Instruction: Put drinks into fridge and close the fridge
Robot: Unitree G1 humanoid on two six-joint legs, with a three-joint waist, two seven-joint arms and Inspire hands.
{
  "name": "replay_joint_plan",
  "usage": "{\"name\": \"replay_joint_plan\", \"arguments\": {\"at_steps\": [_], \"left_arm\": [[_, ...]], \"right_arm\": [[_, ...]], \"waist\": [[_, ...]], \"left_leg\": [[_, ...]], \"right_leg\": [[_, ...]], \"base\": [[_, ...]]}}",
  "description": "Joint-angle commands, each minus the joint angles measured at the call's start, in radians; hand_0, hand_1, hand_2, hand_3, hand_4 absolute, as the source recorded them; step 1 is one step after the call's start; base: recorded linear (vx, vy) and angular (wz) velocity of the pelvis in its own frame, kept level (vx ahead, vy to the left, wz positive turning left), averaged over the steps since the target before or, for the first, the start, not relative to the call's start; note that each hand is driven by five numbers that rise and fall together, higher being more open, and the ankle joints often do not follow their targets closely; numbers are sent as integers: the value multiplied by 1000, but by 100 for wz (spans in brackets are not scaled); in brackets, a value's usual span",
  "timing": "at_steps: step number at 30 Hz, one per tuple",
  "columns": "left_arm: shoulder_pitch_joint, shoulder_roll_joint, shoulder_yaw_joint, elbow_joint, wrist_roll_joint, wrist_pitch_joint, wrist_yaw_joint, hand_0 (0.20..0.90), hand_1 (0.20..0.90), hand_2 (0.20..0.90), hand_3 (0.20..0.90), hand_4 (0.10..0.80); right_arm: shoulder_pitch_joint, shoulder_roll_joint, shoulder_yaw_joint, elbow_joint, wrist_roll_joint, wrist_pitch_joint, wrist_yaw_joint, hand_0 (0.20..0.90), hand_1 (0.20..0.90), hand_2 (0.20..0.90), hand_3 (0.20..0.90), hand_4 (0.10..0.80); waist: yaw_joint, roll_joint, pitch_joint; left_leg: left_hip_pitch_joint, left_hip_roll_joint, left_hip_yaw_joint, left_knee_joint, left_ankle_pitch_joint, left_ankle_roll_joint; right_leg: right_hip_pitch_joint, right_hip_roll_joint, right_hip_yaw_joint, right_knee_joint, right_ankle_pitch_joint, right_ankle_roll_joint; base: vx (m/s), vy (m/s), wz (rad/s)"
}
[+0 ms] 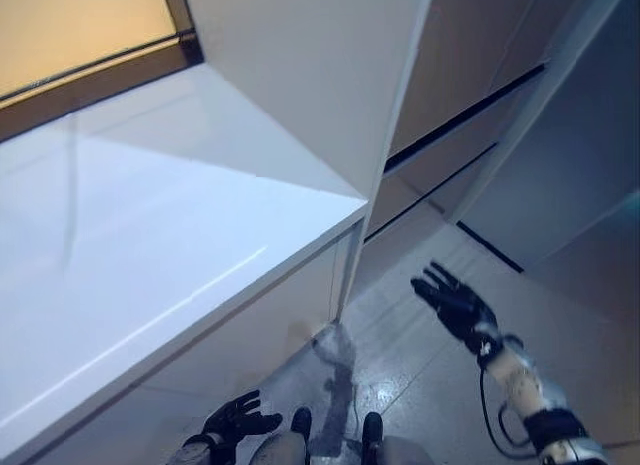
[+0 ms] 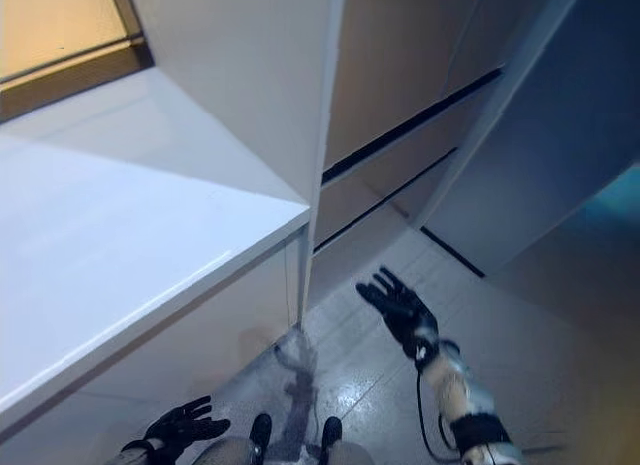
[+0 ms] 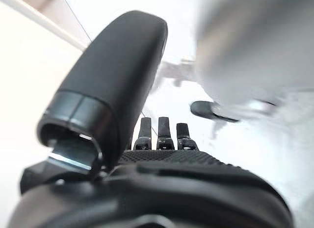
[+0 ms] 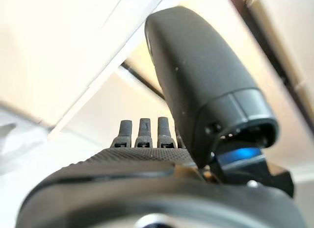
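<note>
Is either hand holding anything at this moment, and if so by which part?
Nothing is held. The right hand is raised with fingers spread and empty; the left hand hangs low by the white counter, also open and empty.

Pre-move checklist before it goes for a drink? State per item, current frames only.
1. Right hand free: ok, raised over the floor, fingers straight, holding nothing.
2. Left hand free: ok, low beside the white counter, fingers relaxed, holding nothing.
3. Drinks located: not ok, none shows in any view.
4. Fridge identified: cannot tell, only white and beige panels with dark gaps show beyond the counter.
5. Fridge door open: cannot tell.
6. Path ahead of the right hand: ok, bare floor between it and the panels.
</note>
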Motion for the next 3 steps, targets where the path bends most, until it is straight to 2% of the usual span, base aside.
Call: {"name": "replay_joint_plan", "arguments": {"at_steps": [1,3], "left_arm": [[10,-11,22,26,18,-47,3,900,900,900,900,800],[9,-19,29,50,22,-55,-1,900,900,900,900,800]], "right_arm": [[-51,12,-34,-27,-28,-107,73,900,900,900,900,800],[-35,34,-25,21,-62,-125,72,900,900,900,900,800]], "waist": [[4,-16,-90],[1,-17,-103]], "left_leg": [[-4,5,61,2,-7,1],[4,8,65,-7,-5,-2]], "right_leg": [[-3,31,28,-12,40,-25],[8,38,28,-19,35,-28]], "base": [[-40,-47,-8],[-30,-40,-11]]}}
